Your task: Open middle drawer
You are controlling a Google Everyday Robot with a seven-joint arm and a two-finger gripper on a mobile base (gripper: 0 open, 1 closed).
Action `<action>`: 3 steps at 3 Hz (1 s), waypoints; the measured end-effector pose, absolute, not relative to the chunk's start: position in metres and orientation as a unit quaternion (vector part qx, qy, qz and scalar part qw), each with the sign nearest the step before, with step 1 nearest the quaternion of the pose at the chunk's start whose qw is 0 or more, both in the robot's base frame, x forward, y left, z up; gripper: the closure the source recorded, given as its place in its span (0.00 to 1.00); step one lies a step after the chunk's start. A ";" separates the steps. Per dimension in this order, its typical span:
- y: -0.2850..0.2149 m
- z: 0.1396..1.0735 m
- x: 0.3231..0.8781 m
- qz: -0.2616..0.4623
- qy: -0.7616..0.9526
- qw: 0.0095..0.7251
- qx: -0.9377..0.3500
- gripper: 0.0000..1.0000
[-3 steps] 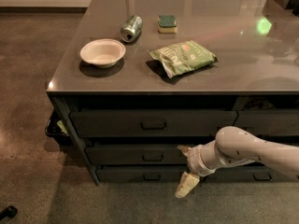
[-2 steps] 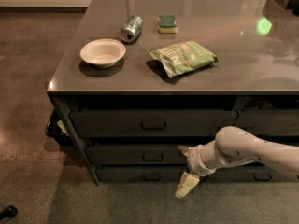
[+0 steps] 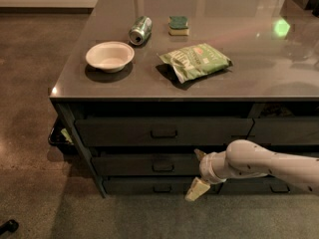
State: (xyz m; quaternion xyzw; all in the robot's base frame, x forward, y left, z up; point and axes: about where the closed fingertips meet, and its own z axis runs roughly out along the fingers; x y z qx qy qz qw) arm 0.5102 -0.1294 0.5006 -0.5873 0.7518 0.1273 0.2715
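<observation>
Three drawer fronts are stacked in the cabinet, and the reach for the second one is the step in hand.

The wide dark grey metal middle drawer [image 3: 124,164] looks shut, set between the taller top drawer [image 3: 119,131] and the thin bottom drawer [image 3: 129,185], under the glossy grey counter [image 3: 144,83]. The cream two-finger gripper [image 3: 198,172] on the pale rounded arm [image 3: 259,161] hangs just to the right of the drawer's small dark rectangular loop handle [image 3: 163,167]. Its fingers [image 3: 195,190] are spread wide, one above the other, and grip nothing. From where I stand the approach looks unfinished. Next it would need to shift left, bring the fingers around that loop, close on it, then pull straight out from the cabinet.
</observation>
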 end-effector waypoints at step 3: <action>-0.120 0.459 0.546 0.090 0.763 0.288 -0.572 0.00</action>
